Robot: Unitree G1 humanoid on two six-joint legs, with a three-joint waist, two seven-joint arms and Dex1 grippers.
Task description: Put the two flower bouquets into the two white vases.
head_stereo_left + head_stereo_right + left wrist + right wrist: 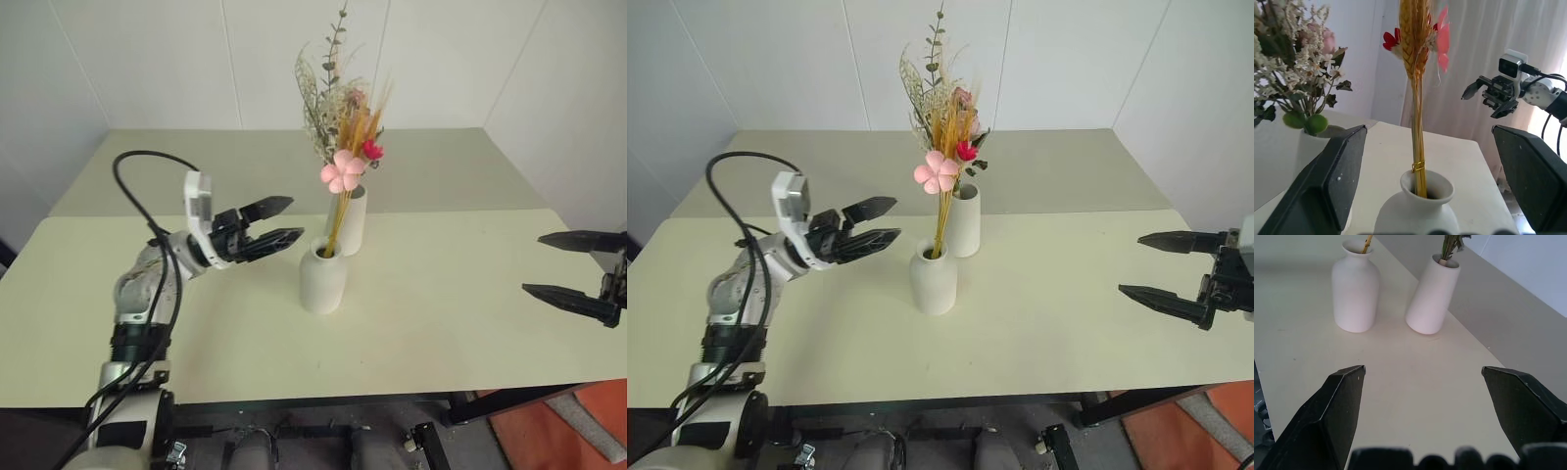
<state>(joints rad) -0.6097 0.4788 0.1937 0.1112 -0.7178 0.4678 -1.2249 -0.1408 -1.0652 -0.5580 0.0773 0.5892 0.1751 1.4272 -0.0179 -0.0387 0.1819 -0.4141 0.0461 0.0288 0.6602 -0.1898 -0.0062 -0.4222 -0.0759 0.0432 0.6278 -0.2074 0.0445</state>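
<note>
Two white vases stand close together near the middle of the pale table [470,294]. The shorter rounded vase [322,276], the nearer one with a narrow neck, holds the slim bundle of yellow-orange stems [340,211]; the stems rise straight out of its mouth, bound by a thin wire just above the rim, and carry a pink flower and a small red one higher up. Just behind it, the taller cylinder vase [352,221] holds the bushy bunch [328,103] of cream dried flowers, a pink bloom and green sprigs, spreading well above the rim. Whether the two vases touch cannot be told (from the right wrist they look apart at the base).

The left gripper [281,223] hovers above the table just beside the rounded vase, its fingers parted wide and holding nothing. The right gripper [573,267] hangs over the table's right edge, well apart from the vases, its fingers spread wide and empty too.
</note>
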